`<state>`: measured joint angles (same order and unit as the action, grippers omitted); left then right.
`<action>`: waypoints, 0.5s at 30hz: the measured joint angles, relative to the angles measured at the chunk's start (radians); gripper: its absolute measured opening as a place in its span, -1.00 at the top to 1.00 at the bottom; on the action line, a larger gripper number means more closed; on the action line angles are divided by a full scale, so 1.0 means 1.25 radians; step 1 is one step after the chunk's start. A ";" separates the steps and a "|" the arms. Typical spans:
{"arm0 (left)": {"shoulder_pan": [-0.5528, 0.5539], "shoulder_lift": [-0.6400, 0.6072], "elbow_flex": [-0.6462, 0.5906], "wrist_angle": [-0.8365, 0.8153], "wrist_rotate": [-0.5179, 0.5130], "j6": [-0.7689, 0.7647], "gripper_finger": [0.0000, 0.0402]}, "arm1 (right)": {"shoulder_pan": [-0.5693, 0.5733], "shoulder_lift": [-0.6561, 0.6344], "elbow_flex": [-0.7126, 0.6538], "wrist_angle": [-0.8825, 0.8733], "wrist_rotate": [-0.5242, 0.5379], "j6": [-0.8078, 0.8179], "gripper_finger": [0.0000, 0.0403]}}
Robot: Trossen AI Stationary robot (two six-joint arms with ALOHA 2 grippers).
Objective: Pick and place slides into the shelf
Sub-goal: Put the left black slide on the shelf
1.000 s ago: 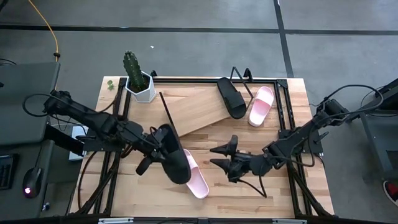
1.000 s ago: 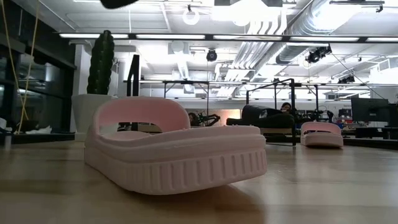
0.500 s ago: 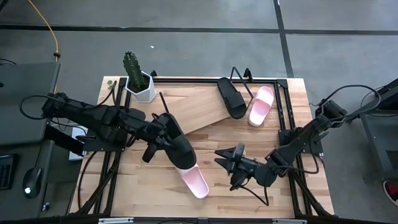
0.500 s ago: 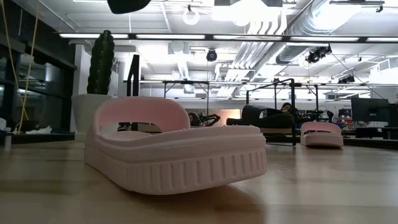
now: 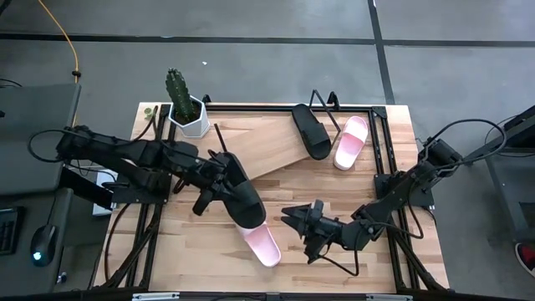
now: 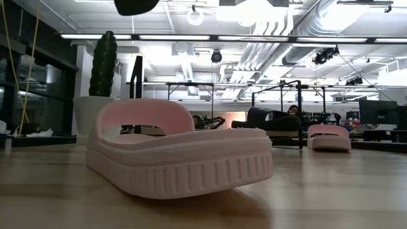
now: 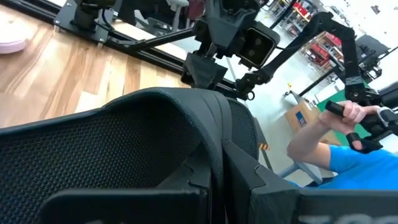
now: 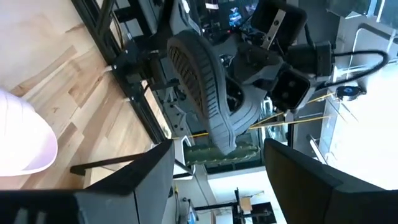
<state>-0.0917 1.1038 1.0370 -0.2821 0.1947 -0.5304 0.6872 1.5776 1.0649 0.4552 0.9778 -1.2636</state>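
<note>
My left gripper (image 5: 216, 186) is shut on a black slide (image 5: 238, 198), held in the air above the table's middle; the low view shows only its edge (image 6: 137, 5) at the top. A pink slide (image 5: 261, 241) lies flat on its sole on the table, partly under the black one, and fills the low view (image 6: 178, 152). The shelf (image 5: 267, 144) is a slanted light board toward the far edge. A second black slide (image 5: 311, 131) lies at its right end, with a second pink slide (image 5: 351, 140) beside it. My right gripper (image 5: 298, 230) hovers open just right of the near pink slide. My left gripper holds the black slide by its wide strap (image 7: 186, 118), at the slide's left side, coming level from the table's left. The slide is lifted clear and tilted, its ribbed sole (image 8: 199, 81) showing in the right wrist view. The fingers themselves show in the left wrist view, pinching the strap's edge.
A potted cactus (image 5: 185, 104) in a white pot stands at the far left corner beside the shelf. Black frame rails (image 5: 380, 150) run along the table's left and right sides. Bare wood lies near the front edge (image 5: 184, 251). A person's arm (image 7: 323, 134) shows beyond the table.
My left gripper has carried the black slide a little toward the far and right edges, turning it about, and more of the pink slide beneath now shows. My right gripper has moved toward the near edge and slightly left, closer to the pink slide, staying open.
</note>
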 joint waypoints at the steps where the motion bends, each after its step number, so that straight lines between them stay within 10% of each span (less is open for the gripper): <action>1: 0.000 0.003 -0.001 -0.004 0.000 0.000 0.95 | 0.000 0.000 0.000 -0.001 -0.007 -0.001 -0.17; 15: 0.001 0.037 -0.001 0.051 0.020 0.008 0.95 | -0.038 0.000 0.000 0.004 -0.097 -0.001 -0.17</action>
<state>-0.0910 1.1503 1.0359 -0.2187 0.2203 -0.5209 0.6396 1.5776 1.0649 0.4606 0.8559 -1.2644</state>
